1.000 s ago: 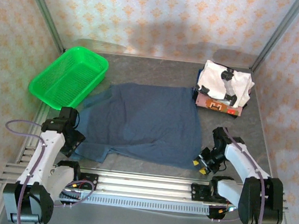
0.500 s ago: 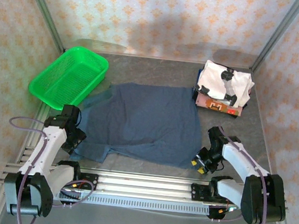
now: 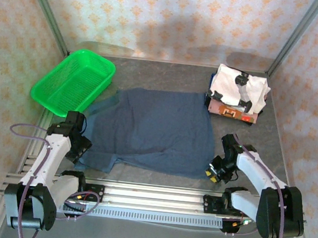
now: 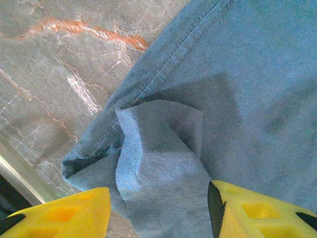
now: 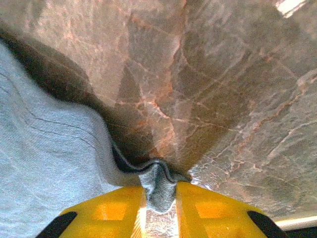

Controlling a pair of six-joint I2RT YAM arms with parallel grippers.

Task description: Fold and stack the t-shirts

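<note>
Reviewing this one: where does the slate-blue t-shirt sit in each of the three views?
Top external: the slate-blue t-shirt lies spread mid-table, between the two arms.
Left wrist: the t-shirt covers centre and right, with a fold bunched between the yellow jaws.
Right wrist: the t-shirt is at lower left, its corner pinched between the yellow jaws.
Shared landmark: the marbled tabletop beneath it.

Bright, even light; soft shadows; wrist views slightly blurred.

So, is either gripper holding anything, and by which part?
The right gripper pinches the blue shirt at its near right corner. The left gripper has a fold of the near left corner between its jaws; a firm hold cannot be told.
</note>
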